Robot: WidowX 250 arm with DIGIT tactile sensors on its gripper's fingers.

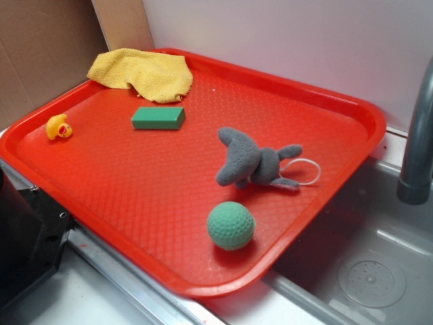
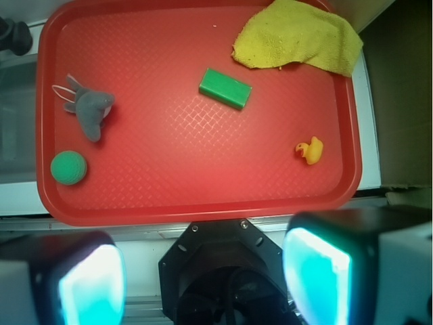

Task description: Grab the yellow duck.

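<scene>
Two glowing finger pads (image 2: 316,271) fill the bottom of the wrist view, set wide apart with nothing between them: the hand (image 2: 203,277) is open and empty, hanging off the near edge of the red tray (image 2: 203,210), well above it.

From the hand, the duck (image 2: 310,150) lies ahead and off to the right in the wrist view, well apart from the fingers, on the tray floor near its right rim. It is tiny; its beak points toward the tray's middle, so its short body runs roughly across the hand's line of reach. As I judge it, the coming move is a reach forward and to that side, then a drop straight down over the toy.

Nothing stands in that path. Beyond the duck, at the far right corner, lies a crumpled yellow cloth (image 2: 298,37), the only thing of like colour and much larger. A green block (image 2: 225,88) sits further in, ahead of the hand's centre. A grey plush toy (image 2: 91,108) and a green ball (image 2: 69,167) lie far off on the opposite side, clear of the approach.
</scene>
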